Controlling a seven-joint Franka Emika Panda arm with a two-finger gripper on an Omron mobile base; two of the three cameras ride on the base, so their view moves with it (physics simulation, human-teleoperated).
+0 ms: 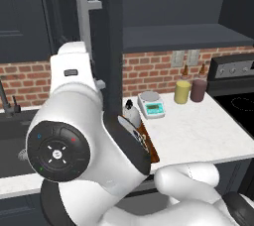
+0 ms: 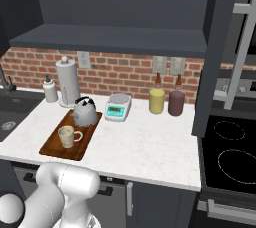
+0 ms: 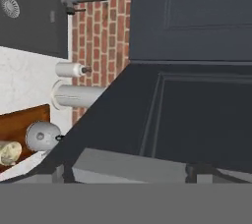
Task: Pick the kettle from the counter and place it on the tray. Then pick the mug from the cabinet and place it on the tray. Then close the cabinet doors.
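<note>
Kettle and mug both sit on the wooden tray on the marble counter. Up at the open cabinet door, the gripper stands spread wide around its silver bar handle, gripping nothing.

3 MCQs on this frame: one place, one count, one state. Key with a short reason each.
1. Where is the mug?
A. on the tray
B. in the cabinet
C. on the stove

2. How many canisters stand by the brick wall right of the scale?
A. one
B. two
C. four

3. How is the right cabinet door?
A. shut
C. swung open
B. missing

Key: 1 A, the mug sits on the tray in front of the kettle. 2 B, a yellow canister and a maroon canister beside the scale. 3 C, the door juts out edge-on over the counter.
</note>
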